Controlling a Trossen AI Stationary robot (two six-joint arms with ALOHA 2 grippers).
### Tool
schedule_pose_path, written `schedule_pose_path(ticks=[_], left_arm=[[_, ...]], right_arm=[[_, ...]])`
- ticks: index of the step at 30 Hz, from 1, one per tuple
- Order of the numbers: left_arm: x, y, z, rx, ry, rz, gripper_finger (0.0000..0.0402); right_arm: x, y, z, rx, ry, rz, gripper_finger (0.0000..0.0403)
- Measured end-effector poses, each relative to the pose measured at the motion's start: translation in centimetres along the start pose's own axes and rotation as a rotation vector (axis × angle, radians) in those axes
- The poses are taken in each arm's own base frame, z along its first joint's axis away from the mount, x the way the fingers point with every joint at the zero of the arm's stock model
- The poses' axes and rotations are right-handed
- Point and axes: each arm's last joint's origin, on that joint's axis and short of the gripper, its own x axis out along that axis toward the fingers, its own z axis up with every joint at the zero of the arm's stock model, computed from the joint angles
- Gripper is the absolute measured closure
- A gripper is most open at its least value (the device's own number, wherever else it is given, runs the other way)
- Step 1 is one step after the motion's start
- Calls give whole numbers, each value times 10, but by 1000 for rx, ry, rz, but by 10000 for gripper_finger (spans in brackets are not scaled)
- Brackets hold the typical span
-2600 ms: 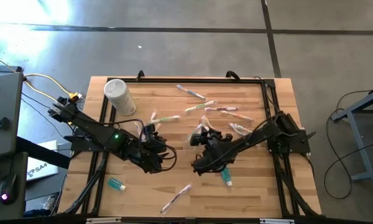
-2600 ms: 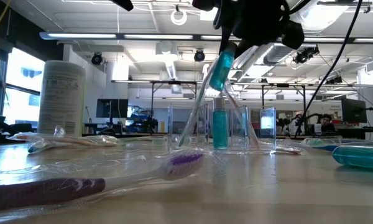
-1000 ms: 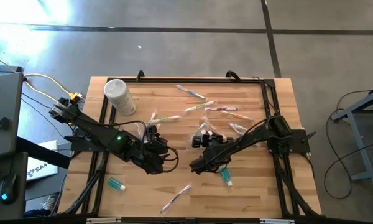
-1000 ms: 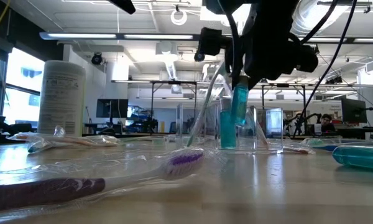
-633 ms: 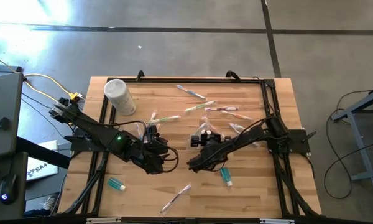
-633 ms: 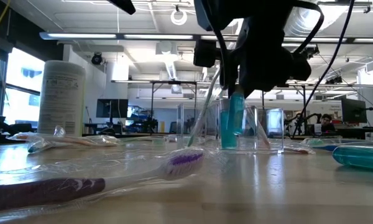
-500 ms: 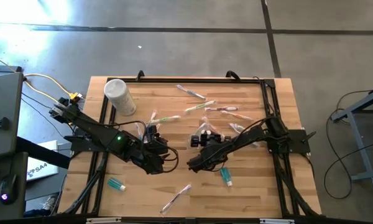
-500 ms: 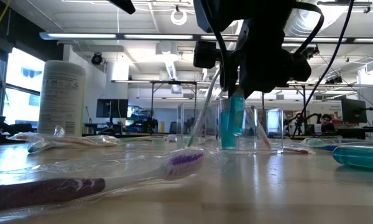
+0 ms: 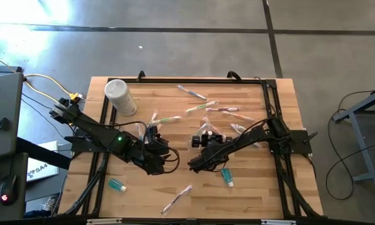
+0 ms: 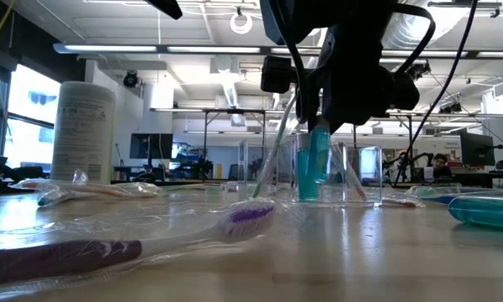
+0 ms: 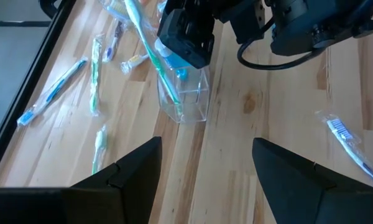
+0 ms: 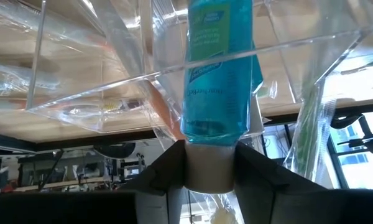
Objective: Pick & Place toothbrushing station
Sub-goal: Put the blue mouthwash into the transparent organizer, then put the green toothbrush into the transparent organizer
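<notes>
The toothbrushing station (image 11: 185, 93) is a small clear box. It stands near the middle of the table (image 9: 262, 194), under the right arm. In the left wrist view a wrapped toothbrush (image 11: 150, 53) leans in it. A little blue-green bottle (image 12: 219, 68) goes down into the box too.

The right pincer (image 12: 210, 163) has its two dark fingers tight on the white cap of that bottle. So the bottle is not free yet.

What could go wrong? If the right pincer lifts away before it lets go, I think the bottle will come back out. It could pull the light box over with it. If it lets go while the bottle is tilted, the bottle could fall on its side or knock the leaning toothbrush out. The box is hard to see against the wood, so a bump from the arm could push it along the table.

The left pincer (image 11: 205, 168) waits near the box with its fingers spread wide, holding nothing. If it moves in now, it could hit the right arm.

More wrapped toothbrushes lie around, and another blue-green bottle (image 9: 117, 185) lies near the front left of the table.
</notes>
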Motion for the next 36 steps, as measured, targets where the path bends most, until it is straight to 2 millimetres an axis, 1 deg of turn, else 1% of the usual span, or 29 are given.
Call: schedule_pose_path(ticks=[6,19,24,29,33,36], left_arm=[[0,0,0,0,1,-1,158],[0,0,0,1,1,-2,158],[0,0,0,0,1,-1,158],[0,0,0,0,1,-1,158],[0,0,0,0,1,-1,158],[0,0,0,0,1,-1,158]], right_arm=[[0,0,0,28,-20,8,273],[0,0,0,41,-12,1,271],[0,-2,-1,110,48,-46,270],[-5,-2,0,193,93,-93,270],[-11,1,5,187,93,-113,270],[-15,2,6,225,125,-148,270]])
